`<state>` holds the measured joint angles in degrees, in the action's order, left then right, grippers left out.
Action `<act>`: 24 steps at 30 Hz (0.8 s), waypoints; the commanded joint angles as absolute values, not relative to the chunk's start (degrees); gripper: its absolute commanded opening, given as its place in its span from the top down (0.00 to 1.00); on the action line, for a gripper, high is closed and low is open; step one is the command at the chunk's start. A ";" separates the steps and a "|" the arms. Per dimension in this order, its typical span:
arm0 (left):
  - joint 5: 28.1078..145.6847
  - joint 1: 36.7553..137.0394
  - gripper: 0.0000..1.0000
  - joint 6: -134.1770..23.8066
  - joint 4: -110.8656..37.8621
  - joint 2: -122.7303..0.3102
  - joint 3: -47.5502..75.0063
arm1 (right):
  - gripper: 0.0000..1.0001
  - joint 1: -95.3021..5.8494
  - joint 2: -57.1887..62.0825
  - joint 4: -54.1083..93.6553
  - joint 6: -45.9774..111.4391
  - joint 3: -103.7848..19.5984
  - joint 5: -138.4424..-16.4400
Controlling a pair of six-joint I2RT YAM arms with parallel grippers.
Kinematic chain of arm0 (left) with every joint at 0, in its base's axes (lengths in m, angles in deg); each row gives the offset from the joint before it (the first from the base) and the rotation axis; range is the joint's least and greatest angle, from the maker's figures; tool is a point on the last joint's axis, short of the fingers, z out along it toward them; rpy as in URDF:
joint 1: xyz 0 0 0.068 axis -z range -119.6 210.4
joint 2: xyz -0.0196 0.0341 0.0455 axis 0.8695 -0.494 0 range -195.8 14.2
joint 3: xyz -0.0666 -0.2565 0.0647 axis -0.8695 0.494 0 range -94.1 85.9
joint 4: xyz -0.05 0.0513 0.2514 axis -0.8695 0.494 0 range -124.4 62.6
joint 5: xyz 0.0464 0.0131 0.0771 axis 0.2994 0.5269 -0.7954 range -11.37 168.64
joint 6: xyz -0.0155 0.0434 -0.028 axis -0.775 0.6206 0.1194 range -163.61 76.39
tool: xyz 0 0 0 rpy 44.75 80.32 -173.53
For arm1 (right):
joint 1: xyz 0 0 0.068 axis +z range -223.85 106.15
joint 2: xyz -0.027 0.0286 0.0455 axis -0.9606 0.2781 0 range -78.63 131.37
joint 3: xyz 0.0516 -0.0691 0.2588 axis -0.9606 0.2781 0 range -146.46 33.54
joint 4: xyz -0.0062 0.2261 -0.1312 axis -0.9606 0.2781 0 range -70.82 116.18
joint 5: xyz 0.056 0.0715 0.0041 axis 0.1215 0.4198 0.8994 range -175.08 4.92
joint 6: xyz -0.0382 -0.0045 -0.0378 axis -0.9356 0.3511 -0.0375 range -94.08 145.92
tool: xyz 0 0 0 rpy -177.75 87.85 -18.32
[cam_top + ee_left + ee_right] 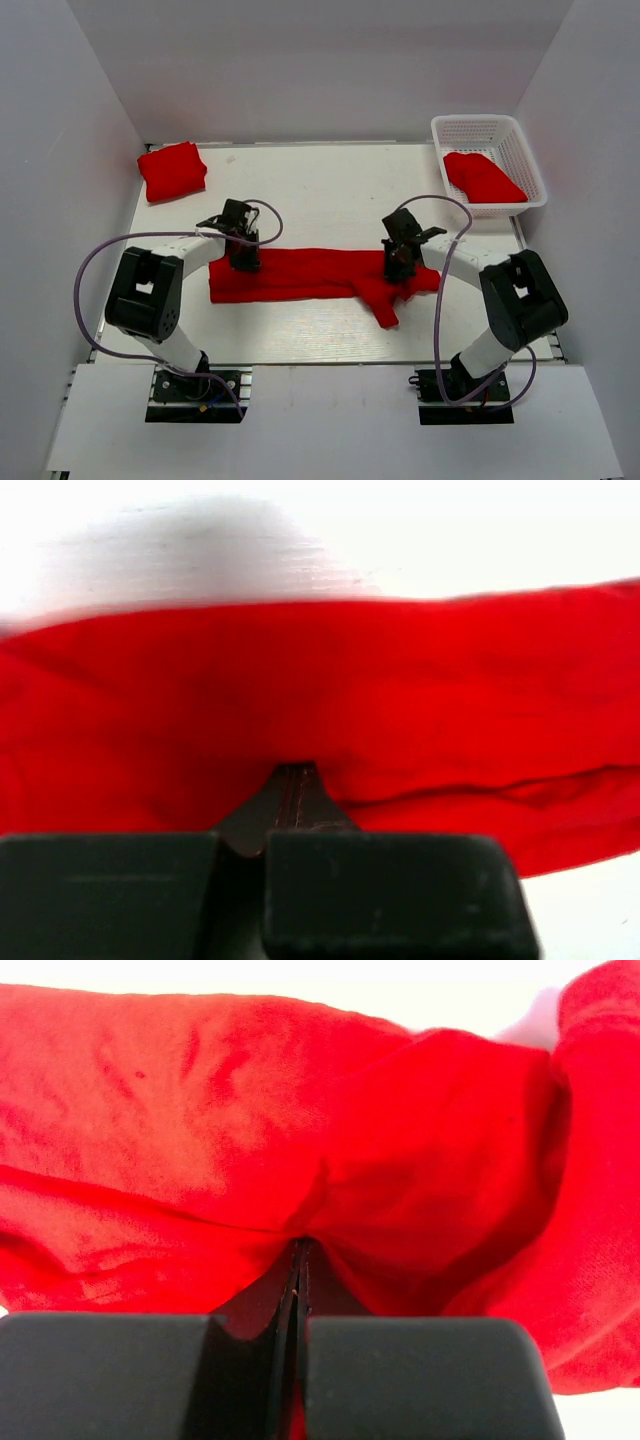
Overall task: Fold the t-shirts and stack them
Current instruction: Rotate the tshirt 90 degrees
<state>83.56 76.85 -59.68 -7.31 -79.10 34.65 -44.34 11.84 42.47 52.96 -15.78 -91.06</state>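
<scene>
1. The t-shirt [310,272] lies as a long band across the middle of the surface [330,190]; the left gripper [243,262] and right gripper [399,268] are each clamped on its cloth
2. Risk: either thin pinch may slip on lifting, or hold one layer only, skewing the fold

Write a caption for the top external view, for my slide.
The left hand and right hand each pinch the long band of red t-shirt.

Left arm [150,292] and right arm [520,300] alike, white tubes between boxy black joints, thin purple-grey cable [84,268] looping off each, black base plates [225,385], blocky matte black fingers [110,895]
</scene>
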 commanded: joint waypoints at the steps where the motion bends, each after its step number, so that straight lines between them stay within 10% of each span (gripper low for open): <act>1: 78.11 78.67 1.00 -64.52 -6.03 -82.47 35.27 | 1.00 -44.50 17.16 37.90 52.37 -15.58 -89.83; 12: 79.77 81.31 1.00 -66.46 3.56 -82.48 33.43 | 1.00 -48.36 32.70 39.56 45.52 -32.97 -90.70; 24: 105.61 93.77 1.00 -60.39 5.25 -75.01 36.25 | 1.00 -49.86 59.17 48.37 36.73 -80.71 -86.93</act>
